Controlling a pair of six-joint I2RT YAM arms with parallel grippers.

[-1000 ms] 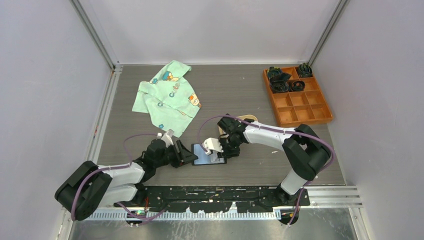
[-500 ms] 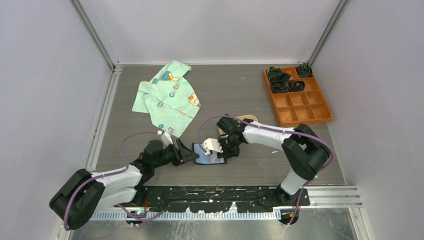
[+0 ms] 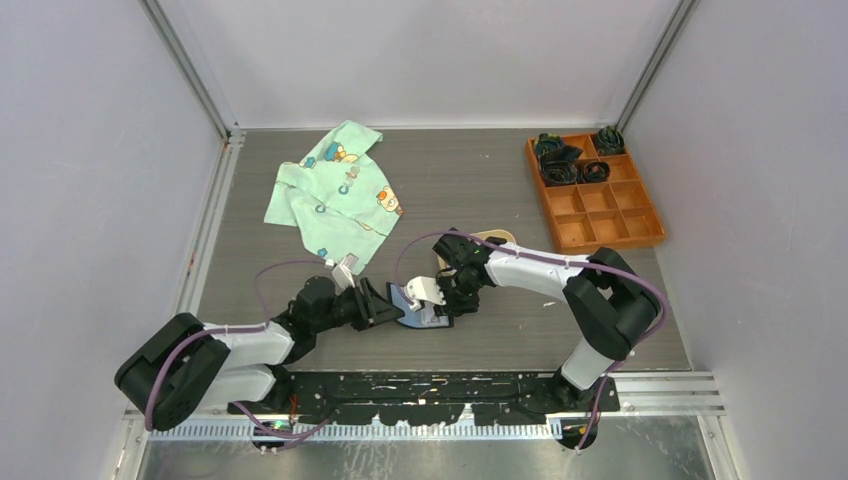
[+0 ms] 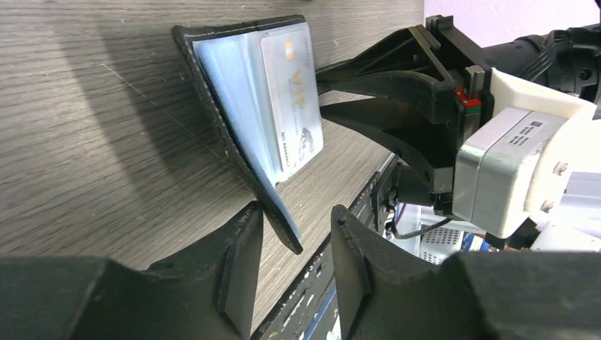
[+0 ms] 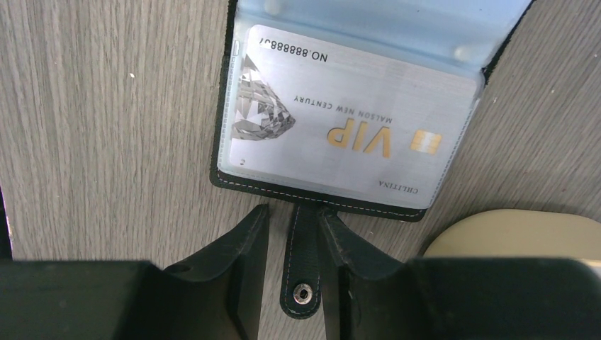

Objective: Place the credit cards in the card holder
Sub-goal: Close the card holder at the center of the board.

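The black card holder (image 3: 421, 314) lies open on the table between both grippers. A silver VIP credit card (image 5: 340, 127) sits under the clear sleeve of its flat half. The other half (image 4: 234, 78) stands tilted up, its lower edge between the fingers of my left gripper (image 4: 296, 212), which is open with a gap on one side. My right gripper (image 5: 294, 212) is open astride the holder's snap tab (image 5: 305, 255). One finger touches the tab; the other stands clear of it. In the top view, the left gripper (image 3: 383, 304) and right gripper (image 3: 446, 297) flank the holder.
A beige oval tray (image 3: 492, 238) lies just behind the right gripper, its rim (image 5: 517, 234) close to the holder. A mint patterned cloth (image 3: 335, 195) is at the back left. An orange compartment box (image 3: 592, 192) stands at the back right.
My left gripper has moved right onto the holder's near half, which now stands tilted up, and its jaws have narrowed a little. The right gripper has stayed on the tab.
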